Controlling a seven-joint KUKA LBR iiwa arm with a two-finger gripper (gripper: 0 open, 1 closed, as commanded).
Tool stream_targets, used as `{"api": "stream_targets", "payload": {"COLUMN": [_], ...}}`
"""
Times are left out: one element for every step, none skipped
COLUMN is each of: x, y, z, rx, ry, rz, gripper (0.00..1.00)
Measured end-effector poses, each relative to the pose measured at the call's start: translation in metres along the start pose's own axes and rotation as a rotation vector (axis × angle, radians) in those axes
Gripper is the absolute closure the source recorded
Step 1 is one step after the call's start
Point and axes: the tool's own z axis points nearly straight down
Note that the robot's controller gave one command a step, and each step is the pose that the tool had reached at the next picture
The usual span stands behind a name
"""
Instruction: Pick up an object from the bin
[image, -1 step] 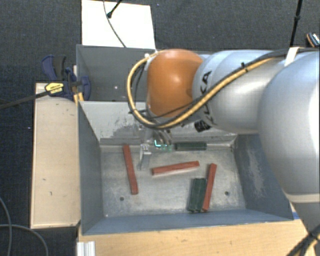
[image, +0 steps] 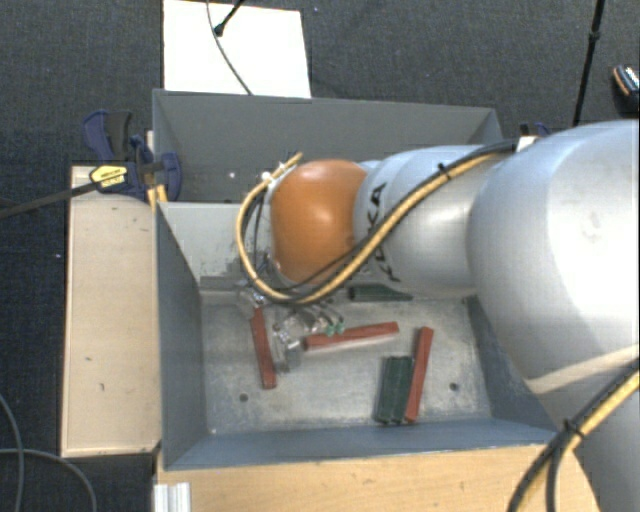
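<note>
Hand down low, centre-left of the bin, between red stick and red bar, maybe touching the bar; clamped or apart, can't tell.

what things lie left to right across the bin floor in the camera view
red stick running near to far → red stick lying crosswise → dark green rectangular block → red stick beside the block

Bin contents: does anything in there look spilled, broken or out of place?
Nothing stands out. The left red stick, the middle red stick and the right red stick, beside a dark green block, lie loose at different angles on the bin floor, all seemingly whole. The gripper is low by the left two.
</note>
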Motion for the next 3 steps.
{"api": "stream_targets", "payload": {"x": [-0.002,-0.001,-0.014], "y": [-0.001,-0.001,0.026], "z": [-0.003,-0.002,-0.002], "rx": [0.001,0.000,0.002], "ry": [-0.006,-0.003,-0.007], "rz": [0.008,0.012,-0.573], "gripper": [1.00,0.00,0.00]}}
